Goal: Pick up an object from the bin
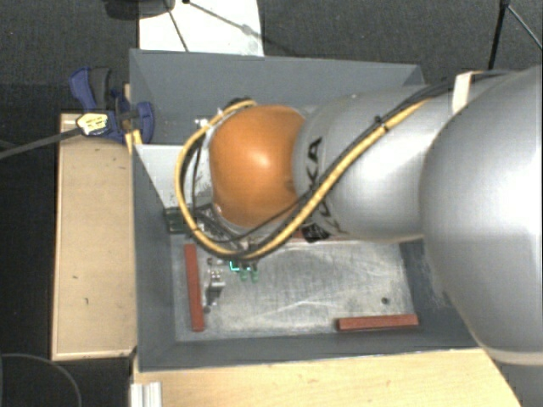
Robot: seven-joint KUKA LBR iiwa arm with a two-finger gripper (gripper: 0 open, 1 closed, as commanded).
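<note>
Your gripper [215, 292] hangs just beside the long reddish-brown bar [194, 288] along the grey metal bin [153, 312] wall; you cannot tell whether it is open or closed. This looks like the approach step, so next centre the gripper over that bar.

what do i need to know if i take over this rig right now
End effector: low at the left side of the bin, under the orange wrist cover; open or shut cannot be told, nothing seen in it.
Things: long red-brown bar along the left wall, just beside the end effector; second red-brown bar by the front wall, well away.
Done: nothing picked yet.
Left: grasp one thing and lift it out.
</note>
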